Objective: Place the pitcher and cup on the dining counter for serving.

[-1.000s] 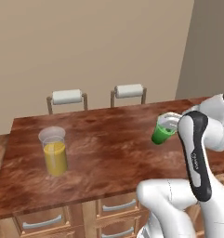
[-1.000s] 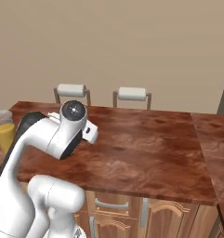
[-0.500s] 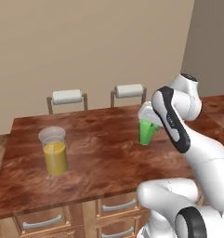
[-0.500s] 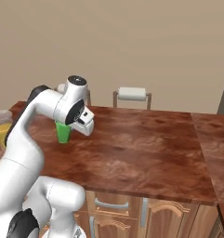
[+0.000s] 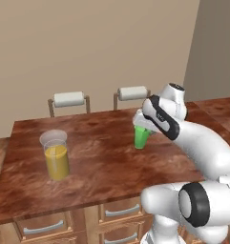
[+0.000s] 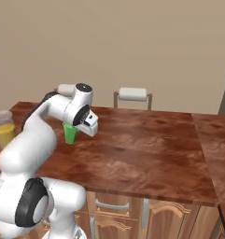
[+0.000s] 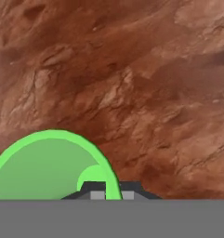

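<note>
Cup (image 5: 141, 137): small green tapered cup, upright, over the dining counter (image 5: 107, 157) twd its back-right area, below the wrist. Base looked at or just above the wood; contact w/ top not resolvable from base views.
Cup, hand view: green rim (image 7: 53, 162) curved across lower left, w/ one fingertip each side of the wall at the rim.
Gripper (image 7: 112, 189): jaws closed down to a thin gap, pinching the cup wall at the rim, one finger inside, one outside. Cup was held.
Handling, cup: judged light, stiff, empty as far as seen. Smooth wall, prob. slippery. Rim pinch off-centre, so cup could swing or tip on release; best lowered till base sat flat before opening.
Pitcher (image 5: 56, 155): tall clear cylinder, orange liquid about half up, standing upright on the counter's left part, well apart from cup. Also at the left edge in right base view (image 6: 3, 129).
Handling, pitcher: judged heavier, liquid would slosh, smooth sides; no handle seen. Any hold should be mid-body, kept vertical.
Arm (image 6: 44, 121): arched over counter, wrist pointing down.
Stools (image 5: 68, 99): two white-cushioned backs behind the far edge.
Progress: pitcher judged already placed; cup not yet released.
</note>
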You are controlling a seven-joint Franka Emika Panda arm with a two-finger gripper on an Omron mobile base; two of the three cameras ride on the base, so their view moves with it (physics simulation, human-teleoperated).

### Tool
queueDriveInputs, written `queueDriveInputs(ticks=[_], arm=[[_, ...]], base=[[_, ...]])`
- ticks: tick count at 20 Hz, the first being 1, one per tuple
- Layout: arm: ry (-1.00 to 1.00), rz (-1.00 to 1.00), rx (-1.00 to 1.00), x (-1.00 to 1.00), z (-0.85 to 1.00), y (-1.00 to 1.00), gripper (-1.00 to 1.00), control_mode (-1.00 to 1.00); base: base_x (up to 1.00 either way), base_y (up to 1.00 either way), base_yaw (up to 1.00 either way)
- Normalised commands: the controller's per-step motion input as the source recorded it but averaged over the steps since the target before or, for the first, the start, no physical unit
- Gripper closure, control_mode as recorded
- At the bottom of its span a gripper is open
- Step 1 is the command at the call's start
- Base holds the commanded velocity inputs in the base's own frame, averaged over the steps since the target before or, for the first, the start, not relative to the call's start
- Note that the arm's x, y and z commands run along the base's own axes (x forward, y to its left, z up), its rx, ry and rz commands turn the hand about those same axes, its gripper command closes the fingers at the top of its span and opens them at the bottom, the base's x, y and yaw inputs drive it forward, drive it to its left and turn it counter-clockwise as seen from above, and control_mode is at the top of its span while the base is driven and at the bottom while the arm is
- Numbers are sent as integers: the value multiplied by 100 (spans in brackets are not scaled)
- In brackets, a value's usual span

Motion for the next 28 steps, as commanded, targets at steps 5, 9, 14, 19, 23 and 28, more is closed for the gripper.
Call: queueDriveInputs(ticks=[5,9,14,19,23,28], arm=[[0,-4,0,100,-34,18,100,-100],[-1,-4,0,72,-30,17,100,-100],[0,0,-3,20,-65,14,100,-100],[0,0,-3,4,-69,8,100,-100],[-2,0,-2,0,-57,5,100,-100],[-1,0,0,0,-21,0,-100,-100]], base=[[0,0,0],[0,0,0],[0,0,0],[0,0,0],[0,0,0],[0,0,0]])
